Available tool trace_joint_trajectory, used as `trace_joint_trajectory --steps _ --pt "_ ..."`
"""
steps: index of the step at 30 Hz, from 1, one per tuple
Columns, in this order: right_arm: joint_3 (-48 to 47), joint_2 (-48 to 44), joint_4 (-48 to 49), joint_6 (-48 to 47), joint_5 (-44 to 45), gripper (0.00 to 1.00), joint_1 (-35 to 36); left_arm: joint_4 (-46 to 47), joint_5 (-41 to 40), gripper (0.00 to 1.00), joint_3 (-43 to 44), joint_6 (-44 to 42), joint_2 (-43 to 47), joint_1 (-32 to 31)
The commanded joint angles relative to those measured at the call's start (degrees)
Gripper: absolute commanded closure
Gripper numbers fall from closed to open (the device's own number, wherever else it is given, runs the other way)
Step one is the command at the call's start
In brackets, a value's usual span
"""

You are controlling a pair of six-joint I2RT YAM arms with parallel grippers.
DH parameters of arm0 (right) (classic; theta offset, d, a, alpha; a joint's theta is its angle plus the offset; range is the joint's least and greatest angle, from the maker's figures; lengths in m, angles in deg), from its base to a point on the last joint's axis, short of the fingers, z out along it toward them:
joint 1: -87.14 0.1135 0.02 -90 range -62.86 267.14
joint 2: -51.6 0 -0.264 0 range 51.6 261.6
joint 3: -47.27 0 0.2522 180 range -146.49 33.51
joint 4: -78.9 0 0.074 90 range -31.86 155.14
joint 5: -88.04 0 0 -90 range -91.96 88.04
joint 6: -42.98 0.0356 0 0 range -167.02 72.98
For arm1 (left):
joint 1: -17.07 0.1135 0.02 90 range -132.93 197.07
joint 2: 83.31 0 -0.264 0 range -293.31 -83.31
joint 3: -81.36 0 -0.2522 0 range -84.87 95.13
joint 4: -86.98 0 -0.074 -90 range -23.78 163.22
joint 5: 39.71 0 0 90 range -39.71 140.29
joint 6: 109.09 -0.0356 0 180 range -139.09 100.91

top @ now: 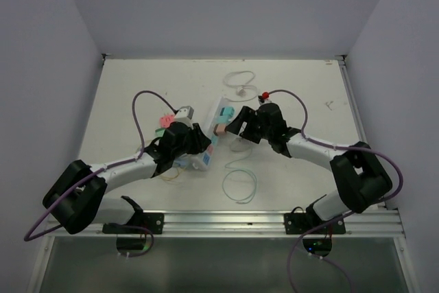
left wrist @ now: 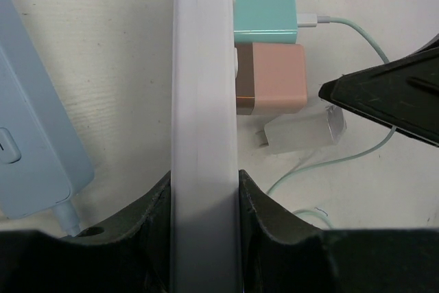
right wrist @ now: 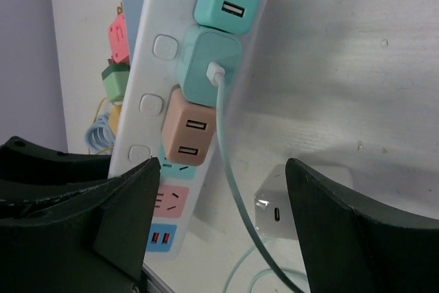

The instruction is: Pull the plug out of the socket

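Fingers first: my left gripper [left wrist: 204, 228] is clamped around the long white plastic power strip [left wrist: 204, 101], one dark finger pressed to each long side at the bottom of the left wrist view, holding it steady. My right gripper [right wrist: 218, 228] stands with its fingers well apart and nothing between them; a white cube charger [right wrist: 285, 214] lies loose on the white counter [right wrist: 357, 66] in that gap. What I judge to be the plug to pull is the salmon-pink cube adapter [right wrist: 186, 135], still seated in the strip, with a mint-green cube charger [right wrist: 206, 65] and its pale green cable [right wrist: 230, 169] just above it in the right wrist view. From my right fingers the pink adapter lies ahead and a little to the left, toward the middle of that frame. The strip's long axis runs up the frame, tilted slightly right, and the adapter juts out square to it, so the pull should go straight away from the strip's face. My right arm is free and nearer. In the overhead view both grippers meet at the strip in the centre.
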Motion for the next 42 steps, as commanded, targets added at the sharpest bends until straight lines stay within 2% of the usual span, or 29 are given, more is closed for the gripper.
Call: trace_joint_trajectory --steps 1,9,13,19,22,24,25,27,28,29,30,32,33,35,36,39,42 --pt "-3.13 2.71 5.01 2.74 -1.48 0.23 0.71 9.49 0.3 1.0 0.59 1.11 1.3 -0.74" --pt "-6.3 7.11 7.03 3.44 -2.36 0.32 1.58 10.72 -1.54 1.0 -0.46 1.11 2.89 -1.53" --pt "-7.09 9.05 7.82 4.58 -3.51 0.34 2.73 11.6 -2.25 1.0 -0.55 0.76 3.15 -1.62" --pt "-7.0 10.19 8.17 4.94 -3.07 0.45 4.05 14.06 -2.42 1.0 -1.43 0.84 3.5 -1.71" --pt "-6.74 10.46 8.0 4.85 -2.63 0.53 4.05 14.59 -2.25 1.0 -1.96 0.85 4.03 -1.71" --pt "-6.57 10.37 8.17 4.59 -2.45 0.67 3.96 14.59 -1.99 1.0 -2.49 0.67 4.38 -1.71" --pt "-6.56 10.28 8.17 4.24 -2.28 0.78 3.96 14.59 -1.81 1.0 -2.66 0.76 4.64 -1.71" --pt "-6.39 10.02 8.09 3.62 -2.1 0.89 3.96 14.41 -1.2 1.0 -3.1 0.67 4.82 -1.71" --pt "-6.39 9.67 7.91 2.92 -2.1 0.97 4.05 14.41 -0.93 0.86 -3.36 0.67 5.0 -1.71" --pt "-6.39 9.49 7.82 2.65 -2.01 1.0 4.05 14.15 -0.84 0.79 -3.63 0.76 5.17 -1.71" --pt "-6.21 9.23 7.82 1.87 -2.01 1.0 4.05 14.06 -0.23 0.64 -3.63 0.76 5.26 -1.71" --pt "-6.04 8.7 8.0 1.16 -2.45 1.0 3.96 13.1 0.12 0.5 -3.63 0.67 5.52 -1.71" --pt "-5.95 8.44 8.09 0.72 -2.8 1.0 4.05 12.83 0.3 0.38 -3.72 0.5 5.52 -1.71" --pt "-5.86 7.91 8.35 -0.16 -3.33 1.0 4.05 12.13 0.65 0.27 -3.54 0.23 5.61 -1.71" --pt "-5.69 7.65 8.52 -0.51 -3.94 1.0 4.05 11.34 0.91 0.18 -3.37 0.14 5.61 -1.71" --pt "-5.6 6.77 8.88 -2.0 -5.26 1.0 4.05 9.32 0.66 0.05 -2.4 -0.73 5.35 -1.71" --pt "-5.6 5.8 9.05 -3.32 -6.05 1.0 4.05 6.86 0.91 0.02 -0.3 -2.14 3.86 -1.71"
